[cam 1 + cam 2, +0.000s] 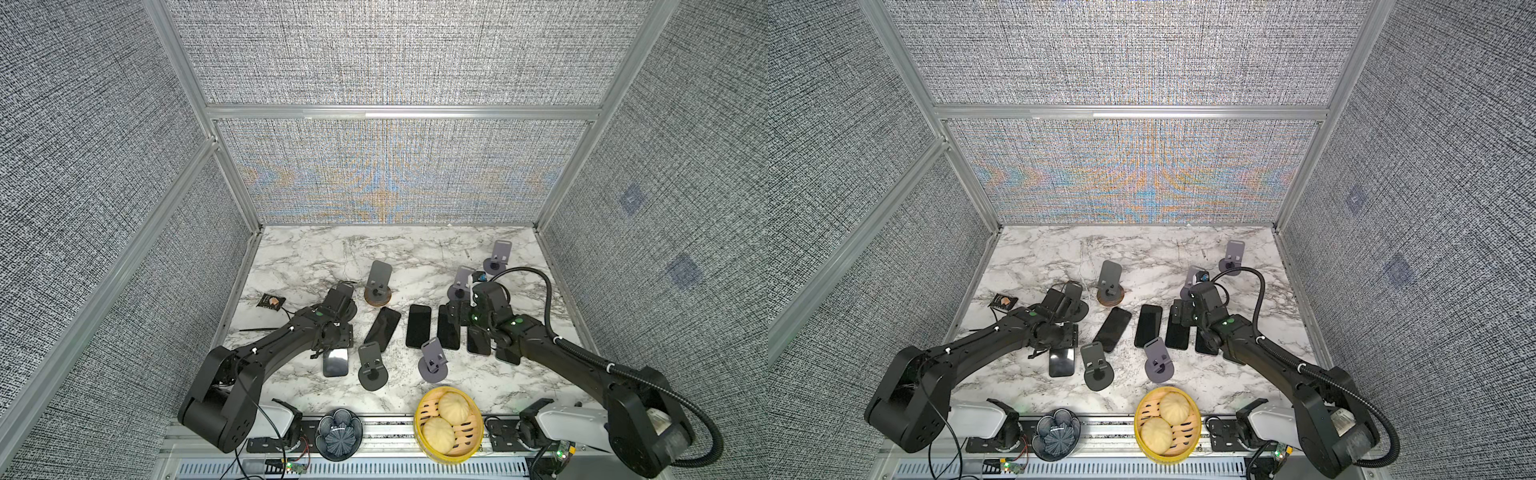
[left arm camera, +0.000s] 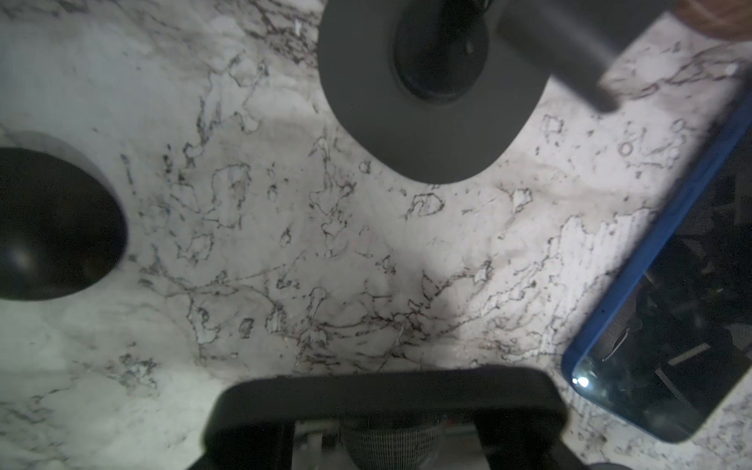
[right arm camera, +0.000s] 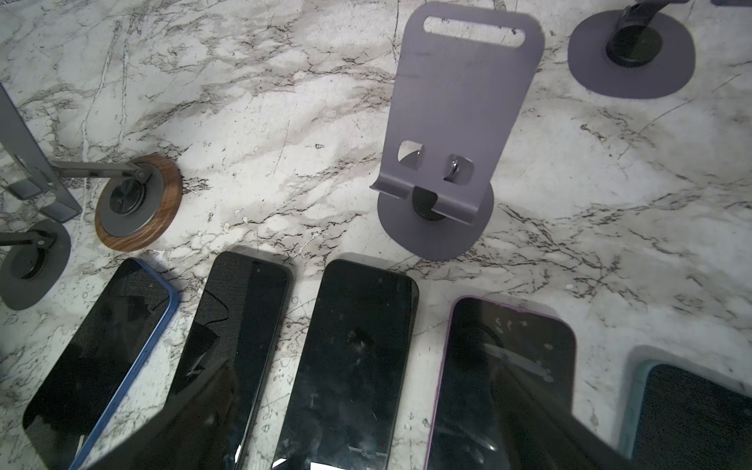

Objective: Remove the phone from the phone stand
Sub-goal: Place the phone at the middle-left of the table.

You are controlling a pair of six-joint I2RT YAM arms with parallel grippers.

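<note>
My left gripper (image 1: 334, 338) points down at the front left, shut across the width of a black phone (image 1: 335, 363) whose pale-reflecting screen shows below the wrist. In the left wrist view that phone (image 2: 386, 394) is a dark bar spanning the fingers. I cannot tell whether it touches the table. Just beyond it stands a dark grey phone stand (image 1: 1081, 311) with a bare plate; its round base (image 2: 427, 122) shows. My right gripper (image 1: 455, 313) hovers open over a row of flat phones, above a black one (image 3: 358, 325).
Several phones lie flat mid-table, including a blue-cased one (image 1: 382, 328) and a purple-cased one (image 3: 508, 346). Empty stands surround them: wood-based (image 1: 378, 291), grey (image 1: 372, 368), purple (image 1: 434, 361), (image 3: 451, 122). A steamer basket (image 1: 419, 415), a dark bowl (image 1: 338, 432) and a snack packet (image 1: 269, 301) lie near the edges.
</note>
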